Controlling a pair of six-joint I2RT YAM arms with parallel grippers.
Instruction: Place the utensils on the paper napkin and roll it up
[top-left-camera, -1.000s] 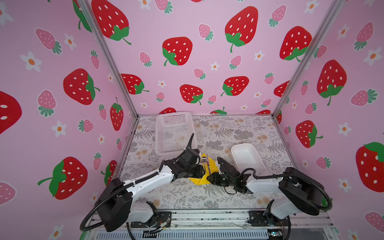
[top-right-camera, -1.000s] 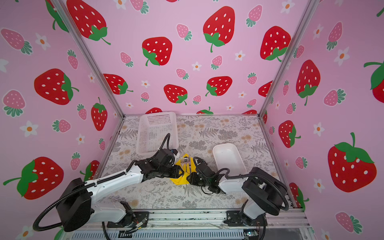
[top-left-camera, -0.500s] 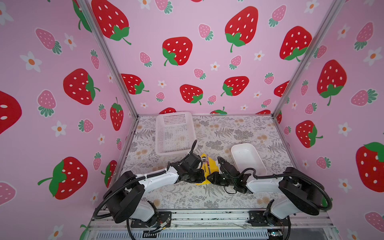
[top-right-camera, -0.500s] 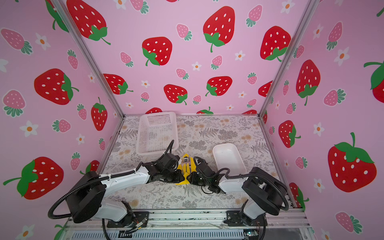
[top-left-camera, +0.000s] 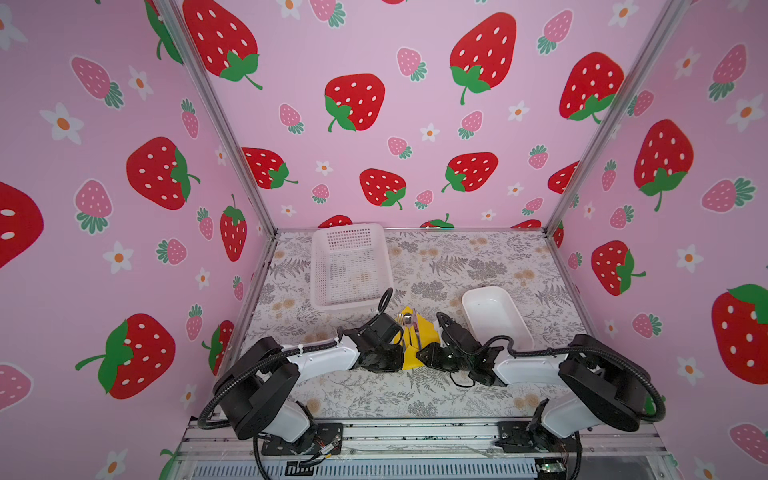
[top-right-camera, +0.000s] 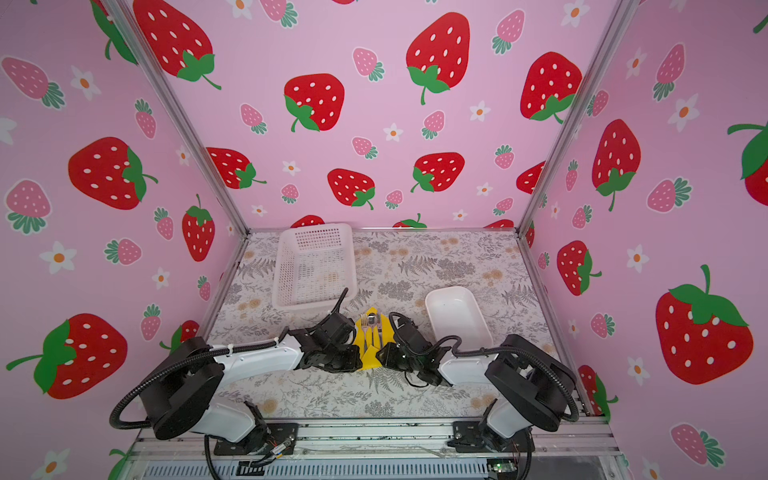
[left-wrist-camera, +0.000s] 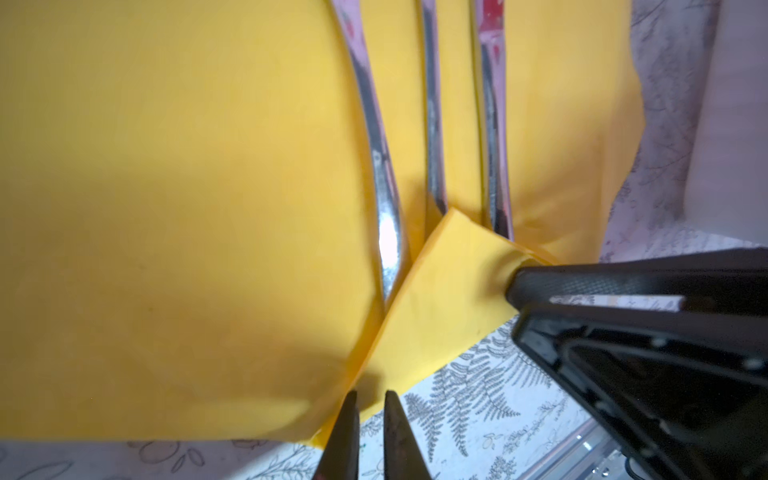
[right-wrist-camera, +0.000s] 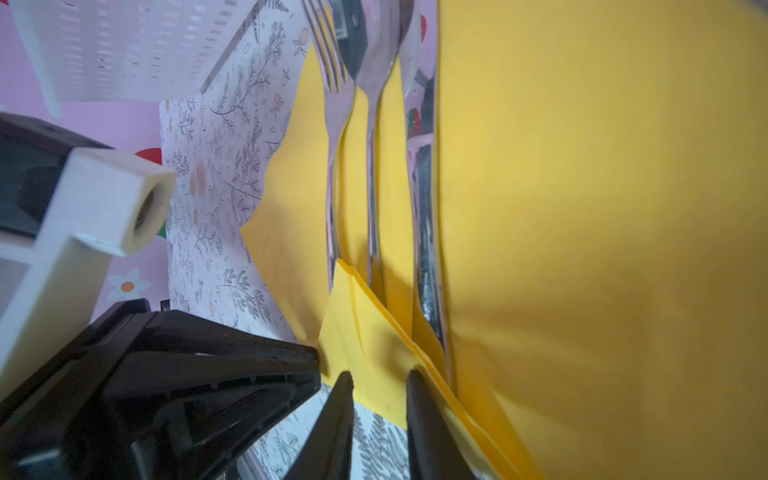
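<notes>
Yellow napkin (top-left-camera: 427, 332) on table (top-left-camera: 457, 257) just before basket's (top-left-camera: 351, 266) front right corner. Three utensils (top-left-camera: 409, 328) side by side on napkin, heads toward basket. Edge farthest from basket folded over handle ends. There left gripper (left-wrist-camera: 370, 407) clamped on napkin edge; right gripper (right-wrist-camera: 380, 390) pinching folded flap.

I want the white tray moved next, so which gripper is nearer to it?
Right. The right gripper holds the napkin on the side toward the tray; the left gripper faces it across the napkin's corner, farther off.
</notes>
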